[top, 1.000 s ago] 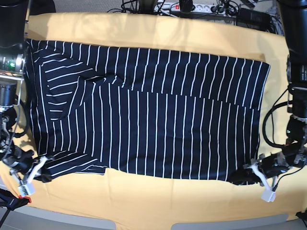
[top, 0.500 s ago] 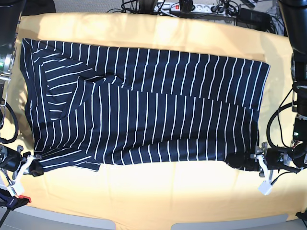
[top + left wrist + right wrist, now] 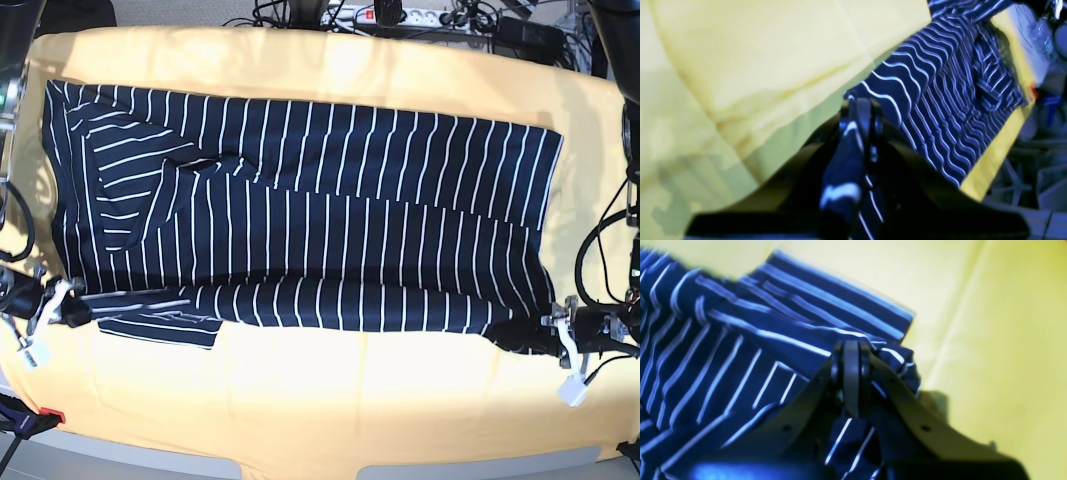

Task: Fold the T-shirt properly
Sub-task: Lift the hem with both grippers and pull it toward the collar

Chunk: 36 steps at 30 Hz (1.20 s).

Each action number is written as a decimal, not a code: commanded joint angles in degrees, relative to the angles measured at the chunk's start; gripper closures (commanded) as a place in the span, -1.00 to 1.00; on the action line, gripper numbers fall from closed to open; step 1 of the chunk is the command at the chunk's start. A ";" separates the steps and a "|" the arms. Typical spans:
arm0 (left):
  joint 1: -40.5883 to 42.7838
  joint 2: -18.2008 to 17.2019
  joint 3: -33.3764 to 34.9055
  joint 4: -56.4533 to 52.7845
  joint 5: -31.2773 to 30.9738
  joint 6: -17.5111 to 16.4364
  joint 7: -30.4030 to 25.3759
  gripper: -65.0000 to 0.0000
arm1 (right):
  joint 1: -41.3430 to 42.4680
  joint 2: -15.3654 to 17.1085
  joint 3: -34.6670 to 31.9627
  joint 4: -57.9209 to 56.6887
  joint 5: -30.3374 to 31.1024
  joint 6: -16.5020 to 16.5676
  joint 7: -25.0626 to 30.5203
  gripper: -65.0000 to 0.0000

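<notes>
Yellow cloth (image 3: 330, 410) under T-shirt (image 3: 330, 220)

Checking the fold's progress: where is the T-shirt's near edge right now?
In the base view the T-shirt lies across the yellow cloth, its near edge pinched between the right gripper and left gripper.

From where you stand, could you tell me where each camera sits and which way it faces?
Base: high above, looking down on the T-shirt spread on the yellow cloth; both arms show at the side edges.
Left wrist: just behind the left hand, looking along its shut fingers across the shirt's lifted edge.
Right wrist: just behind the right hand, shut on a bunched shirt corner.
Shared: all three show the striped shirt on the cloth.
</notes>
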 commanded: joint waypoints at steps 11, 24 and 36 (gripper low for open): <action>11.61 -8.72 -0.46 18.47 -1.41 -0.43 -0.92 1.00 | -3.50 6.01 0.66 6.88 2.58 0.06 -0.31 1.00; 16.44 -11.80 -0.44 18.47 -1.41 -0.43 0.44 1.00 | -6.05 8.57 0.70 6.88 9.84 0.06 -9.35 1.00; 16.85 -14.32 -0.44 18.47 -1.41 -0.43 6.25 1.00 | -6.01 8.57 0.68 6.91 13.35 0.06 -18.84 1.00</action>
